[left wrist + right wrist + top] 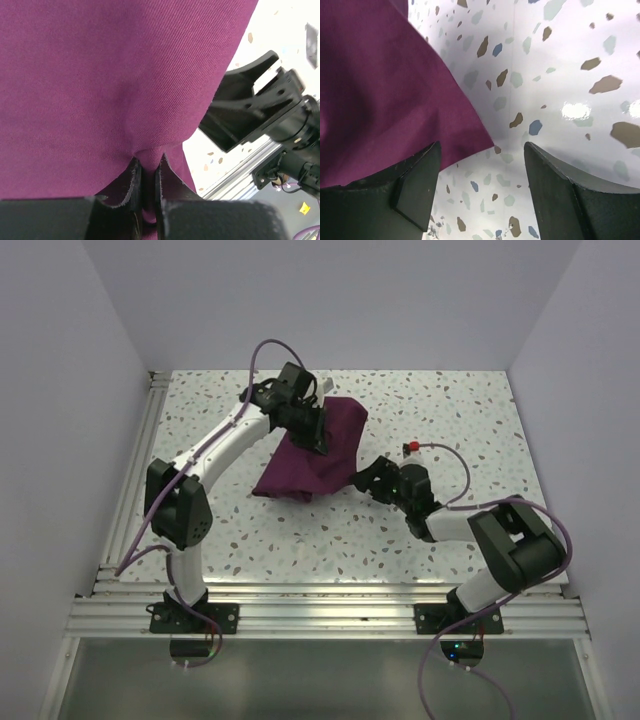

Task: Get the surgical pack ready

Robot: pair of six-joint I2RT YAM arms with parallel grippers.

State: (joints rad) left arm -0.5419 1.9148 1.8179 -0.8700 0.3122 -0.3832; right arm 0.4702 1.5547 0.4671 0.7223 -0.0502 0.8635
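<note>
Left gripper (147,164): you have its two fingers drawn together on a pinch of the surgical pack (305,465). The cloth puckers into a tight crease right where the tips meet.
Right gripper (482,146): you have its fingers standing well apart, with bare table (450,420) showing between them. It holds nothing. In its wrist view, the finger (415,190) on the left of the picture overlaps the edge of the cloth. You cannot tell whether it touches.
Where the pack is: it sits at the middle of the table, a little towards the far side. Its upper part is gathered at your left gripper, and its lower end spreads onto the speckled surface towards the near left. Your right gripper sits just beside its near right edge.
State of the pack: it is a loose, rumpled drape with soft folds. One corner hangs above the table in front of your right gripper.
Colour and weave: it is deep plum-purple, and a fine diagonal weave shows close up in the left wrist view.
Count, cloth: one.
Count, arms: two, each with one gripper of two dark fingers.
Count, tables: one, white with scattered brown, blue and grey flecks.
</note>
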